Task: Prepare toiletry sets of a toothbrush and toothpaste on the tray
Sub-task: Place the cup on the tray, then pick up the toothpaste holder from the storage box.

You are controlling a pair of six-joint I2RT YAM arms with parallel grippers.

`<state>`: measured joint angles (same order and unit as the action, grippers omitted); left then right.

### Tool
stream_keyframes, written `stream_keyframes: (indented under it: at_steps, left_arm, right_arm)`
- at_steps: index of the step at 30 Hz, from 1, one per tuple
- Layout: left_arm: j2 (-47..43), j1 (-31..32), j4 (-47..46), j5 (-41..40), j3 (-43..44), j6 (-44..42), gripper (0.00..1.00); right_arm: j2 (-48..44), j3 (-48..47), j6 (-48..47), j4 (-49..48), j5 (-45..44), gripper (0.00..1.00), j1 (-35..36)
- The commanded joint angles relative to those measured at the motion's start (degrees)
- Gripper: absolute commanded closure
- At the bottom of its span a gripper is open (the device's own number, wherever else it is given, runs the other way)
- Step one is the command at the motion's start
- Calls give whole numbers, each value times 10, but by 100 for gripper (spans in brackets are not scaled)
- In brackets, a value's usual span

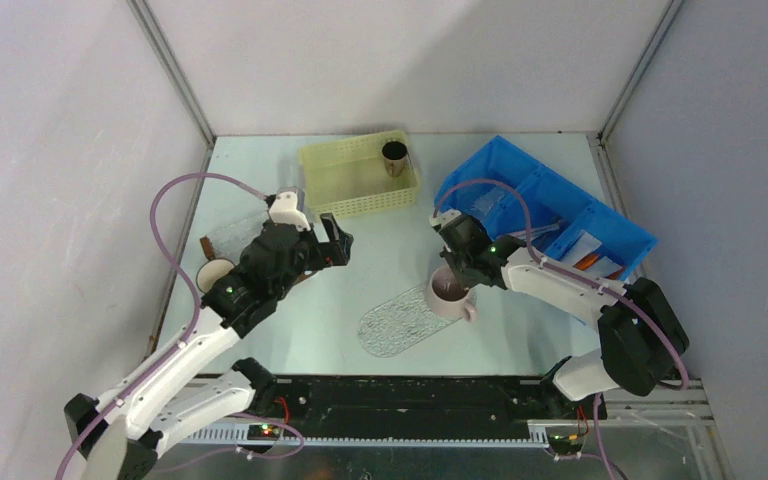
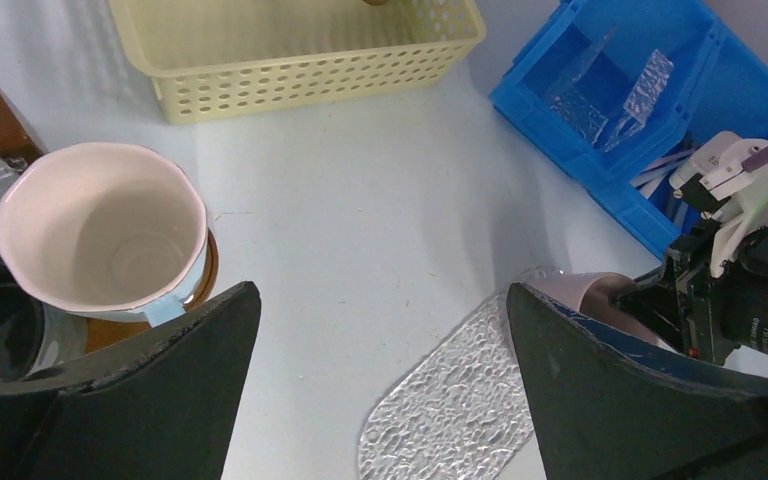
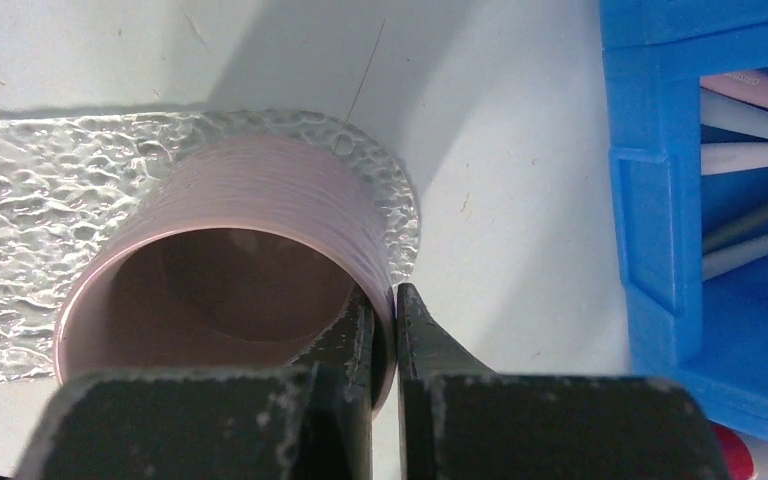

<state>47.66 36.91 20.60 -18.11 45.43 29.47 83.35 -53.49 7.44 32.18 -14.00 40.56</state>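
R gripper (image 3: 385, 320) clenched on pink mug (image 3: 250, 200) wall, mug sitting on clear tray (image 3: 60, 200). L gripper (image 2: 382, 300) wide open, empty. Unpicked toothbrushes (image 3: 755, 125) lie in blue bin (image 3: 650, 200), right of R gripper. Prob. mug-placing step; next: let go, reach into bin.

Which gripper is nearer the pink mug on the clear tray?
Right. The right gripper is clamped on the rim of the pink mug; the left gripper hangs open, off to its left.

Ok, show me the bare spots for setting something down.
Bare table between yellow basket and clear tray; the tray's left half is free too. Crowded: around the pink mug pinched by the right gripper, and the left-edge mugs.
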Motion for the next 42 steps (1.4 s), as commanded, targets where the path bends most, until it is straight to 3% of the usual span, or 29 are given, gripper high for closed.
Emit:
stream_keyframes:
  at_steps: [1,6,12,20,22,35,42]
  left_arm:
    - [9,-5,-33,19,29,0,0]
    - [33,-7,-42,21,40,4,0]
    - [106,-17,-57,40,78,16,0]
    - [276,-55,-73,99,180,17,1]
    - [319,-63,-73,110,212,18,2]
    - [598,-107,-61,192,444,12,9]
    - [620,-111,-67,218,474,15,10]
  right_arm:
    - [-9,15,18,-45,-4,100,5]
    - [-25,18,14,-47,10,82,2]
    - [-85,18,12,-45,17,53,-8]
    - [-200,12,9,-34,9,8,-43]
    - [-221,10,10,-37,7,3,-54]
    - [-272,10,14,-38,-11,1,-88]
    - [-257,3,41,-64,16,0,-145]
